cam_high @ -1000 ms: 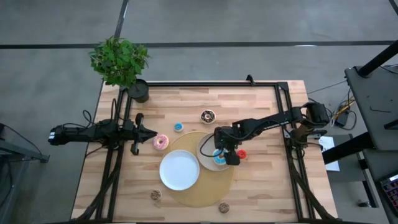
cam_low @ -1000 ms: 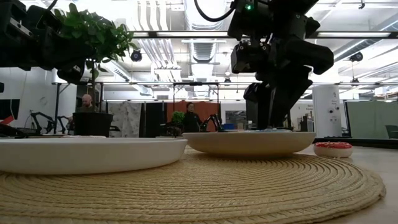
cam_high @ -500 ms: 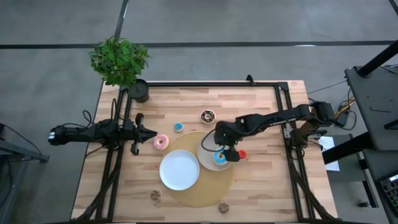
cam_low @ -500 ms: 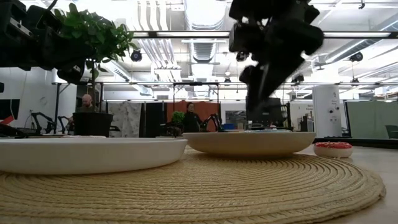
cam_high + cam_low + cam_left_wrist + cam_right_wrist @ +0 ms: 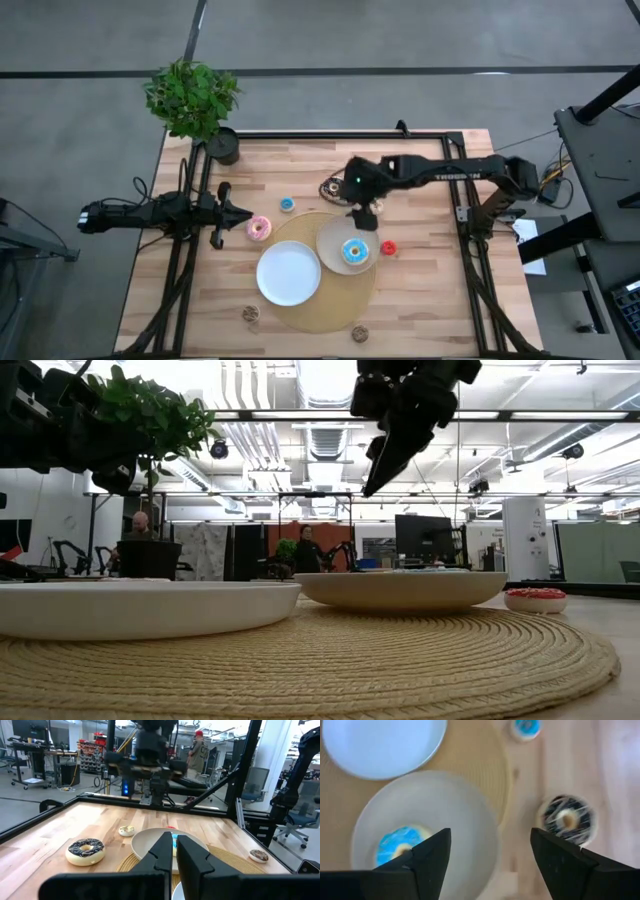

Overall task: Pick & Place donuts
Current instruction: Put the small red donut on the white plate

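Right gripper [image 5: 364, 207]: fingers apart, holding nothing, raised above the bench near the far rim of the beige plate [image 5: 330, 240].
Left gripper [image 5: 243, 212]: fingers together, empty, near the left edge of the bench, just beside the pink donut [image 5: 259, 228].
Blue-sprinkled donut [image 5: 353, 251]: lies on the beige plate, on the woven mat [image 5: 330, 308].
Chocolate donut [image 5: 334, 186]: on bare wood, toward the far edge.
Red mini donut [image 5: 388, 248]: on the wood, just beside the mat.
White plate [image 5: 288, 273]: on the mat, nothing on it.
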